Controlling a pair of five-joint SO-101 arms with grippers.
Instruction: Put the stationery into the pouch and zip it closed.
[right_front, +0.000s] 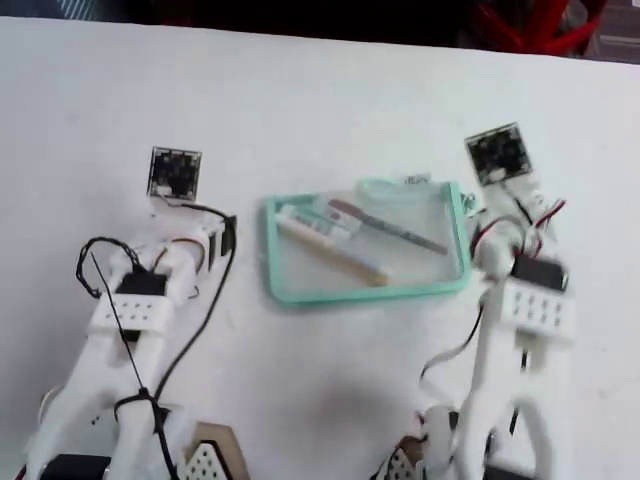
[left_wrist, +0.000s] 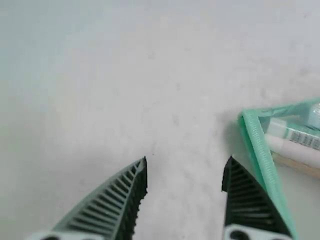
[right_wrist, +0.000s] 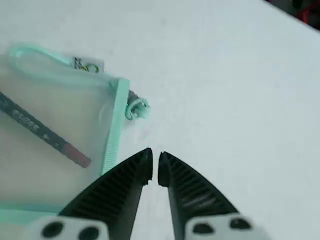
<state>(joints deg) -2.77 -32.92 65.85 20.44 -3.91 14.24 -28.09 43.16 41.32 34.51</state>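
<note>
Grippers are set on either side of the pouch. The left gripper is held open just beside one short edge. The right gripper is closed on nothing beside the opposite edge, near the zipper pull. Inside the pouch a pencil, a white stick and a pen are laid.

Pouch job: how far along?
Done: the stationery lies inside the pouch. The zip pull sits at the pouch's end corner, but the mouth gapes, so it looks unzipped, though the teeth are not clear. In hand: nothing; the left gripper is open and the right gripper shut, both beside the pouch. Remaining: likely zipping the pouch closed.
</note>
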